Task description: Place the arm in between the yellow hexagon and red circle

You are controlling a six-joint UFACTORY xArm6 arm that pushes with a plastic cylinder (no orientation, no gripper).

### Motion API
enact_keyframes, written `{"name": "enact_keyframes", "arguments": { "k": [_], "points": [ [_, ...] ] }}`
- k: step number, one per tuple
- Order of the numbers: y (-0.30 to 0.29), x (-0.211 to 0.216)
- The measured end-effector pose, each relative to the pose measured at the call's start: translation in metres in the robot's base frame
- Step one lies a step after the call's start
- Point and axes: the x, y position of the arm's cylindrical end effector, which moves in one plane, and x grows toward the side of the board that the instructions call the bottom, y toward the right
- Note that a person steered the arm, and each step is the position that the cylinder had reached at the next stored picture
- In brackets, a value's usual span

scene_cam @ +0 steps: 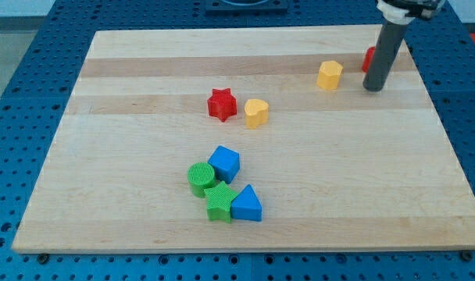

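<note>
Near the desk's far right corner, the arm's dark rod stood with my tip (373,88) planted on the wooden board (144,203), just to the right of the yellow hexagon (329,75). The red circle (368,59) sat right behind the rod, mostly hidden by it, so only a red sliver showed. The rod has no jaws, so nothing was gripped or released. The tip appeared already to lie roughly between the two blocks, though closer to the red one; a small shift toward the hexagon seemed all that was left. A red star (221,104) and a yellow heart-like block (256,112) lay mid-board, while green and blue blocks clustered toward the near edge.
</note>
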Motion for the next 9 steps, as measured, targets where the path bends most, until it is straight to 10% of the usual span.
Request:
{"name": "enact_keyframes", "arguments": {
  "k": [2, 4, 9],
  "points": [
    [-0.084, 0.062],
    [-0.118, -0.057],
    [-0.012, -0.033]
  ]
}}
